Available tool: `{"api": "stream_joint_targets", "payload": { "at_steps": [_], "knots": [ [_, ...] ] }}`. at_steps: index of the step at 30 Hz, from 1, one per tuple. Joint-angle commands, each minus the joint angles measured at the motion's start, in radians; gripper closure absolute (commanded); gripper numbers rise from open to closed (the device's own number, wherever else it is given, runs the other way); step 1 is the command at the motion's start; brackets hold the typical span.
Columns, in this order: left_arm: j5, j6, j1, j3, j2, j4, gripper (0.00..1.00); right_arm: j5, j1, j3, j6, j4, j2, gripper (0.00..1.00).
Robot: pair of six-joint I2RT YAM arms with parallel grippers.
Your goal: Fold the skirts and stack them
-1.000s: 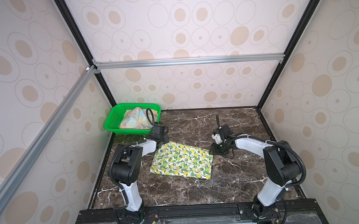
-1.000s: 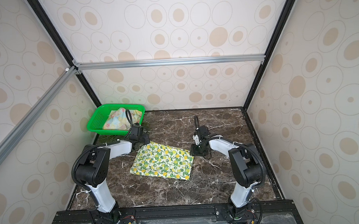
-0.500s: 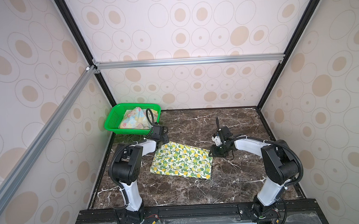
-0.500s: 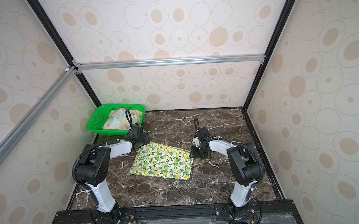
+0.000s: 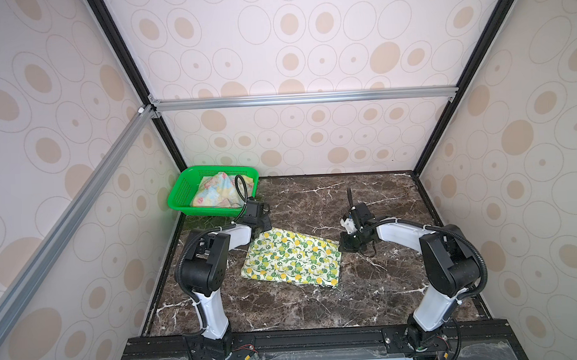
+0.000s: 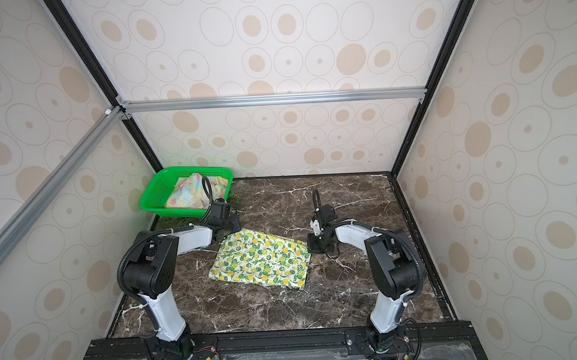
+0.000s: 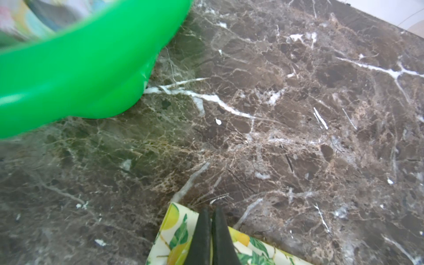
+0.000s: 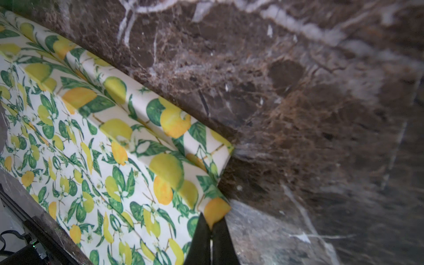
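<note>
The lemon-print skirt [image 5: 292,259] [image 6: 262,260] lies folded flat in the middle of the marble table in both top views. My left gripper [image 5: 264,227] [image 7: 211,210] is down at its far left corner, jaws shut with the lemon cloth [image 7: 174,231] pinched between them. At the far right corner, my right gripper [image 5: 345,247] [image 8: 212,223] is shut on a tip of the lemon-print skirt [image 8: 103,160]. The pastel flowered skirt [image 5: 217,190] [image 6: 189,192] lies crumpled in the green basket.
The green perforated basket [image 5: 180,195] [image 7: 68,68] stands at the table's far left corner, close behind my left gripper. Patterned walls and black frame posts enclose the dark marble table [image 5: 319,306] on three sides.
My right gripper has shifted slightly left onto the skirt's far right corner and shut on it. The left arm stays at the far left corner. The skirt has not moved.
</note>
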Motion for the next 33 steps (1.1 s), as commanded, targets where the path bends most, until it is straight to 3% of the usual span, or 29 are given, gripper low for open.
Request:
{"api": "stream_joint_targets", "payload": {
  "at_steps": [1, 17, 33],
  "knots": [
    [-0.042, 0.018, 0.015, 0.000, -0.054, -0.026, 1.00, -0.010, -0.004, 0.004, 0.004, -0.007, -0.020, 1.00],
    [-0.067, 0.006, 0.054, -0.071, -0.166, -0.025, 1.00, -0.003, 0.022, 0.058, -0.013, -0.060, -0.076, 1.00],
    [-0.059, 0.000, 0.062, -0.045, -0.094, -0.015, 1.00, 0.038, 0.022, 0.104, -0.024, -0.049, 0.034, 1.00]
  ]
}}
